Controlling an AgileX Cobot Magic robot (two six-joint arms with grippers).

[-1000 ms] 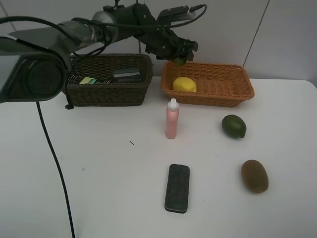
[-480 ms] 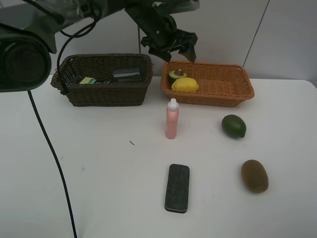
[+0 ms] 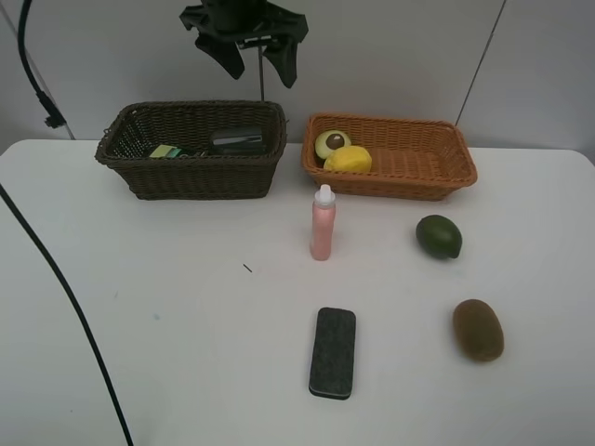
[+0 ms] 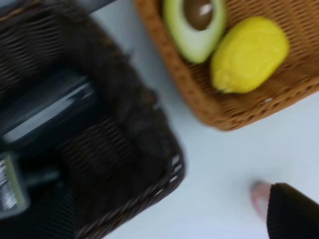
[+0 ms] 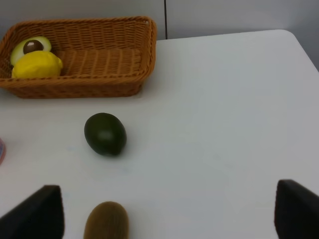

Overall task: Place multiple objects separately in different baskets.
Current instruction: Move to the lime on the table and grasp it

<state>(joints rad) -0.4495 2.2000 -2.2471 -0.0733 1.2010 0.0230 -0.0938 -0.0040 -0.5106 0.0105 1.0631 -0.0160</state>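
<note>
Black eraser block (image 3: 333,353) and brown kiwi (image 3: 478,329) lie nearest; my right gripper (image 5: 164,214) stands wide open, empty. Beyond them are the dark green fruit (image 3: 439,236) and the upright pink bottle (image 3: 323,223). Lemon (image 3: 347,160) and halved avocado (image 3: 331,143) touch inside the orange-tan basket (image 3: 437,177). My left gripper (image 3: 259,67) hangs empty, fingers apart, high over where it neighbours the dark brown basket (image 3: 186,177).

White tabletop (image 3: 186,353) with rounded corners, set against a pale grey panelled wall (image 3: 400,56) showing thin dark seams.
</note>
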